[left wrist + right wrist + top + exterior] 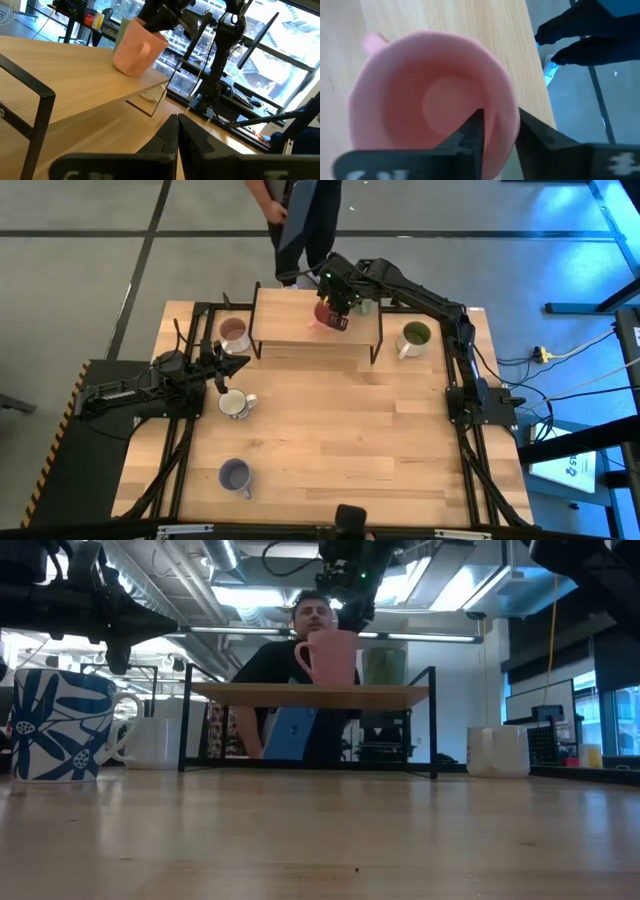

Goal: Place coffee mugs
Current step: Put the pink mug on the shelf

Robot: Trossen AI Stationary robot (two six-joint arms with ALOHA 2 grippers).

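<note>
My right gripper (333, 308) reaches over the raised wooden shelf (300, 330) at the table's far side and is opening at the coral pink mug (430, 100). A green mug (383, 665) stands on the shelf just right of the pink one. On the table stand the olive-green mug (413, 337) right of the shelf, the dusty pink mug (233, 333) left of it, the white mug (234, 404) and the purple-blue mug (235, 476). My left gripper (177, 131) is shut and holds nothing. It hovers between the dusty pink and white mugs. My right gripper is letting go of the coral pink mug's rim wall (512, 125), on the side away from the handle (370, 42). One finger is inside the cup and one outside. The fingers come from above, pointing down. The mug is upright; whether its base touches the shelf top I cannot tell.
A person (300, 220) stands just beyond the table's far edge, behind the shelf. The shelf rests on thin black metal legs (433, 720). Bare wood lies in the table's middle and right near part (380, 440).
</note>
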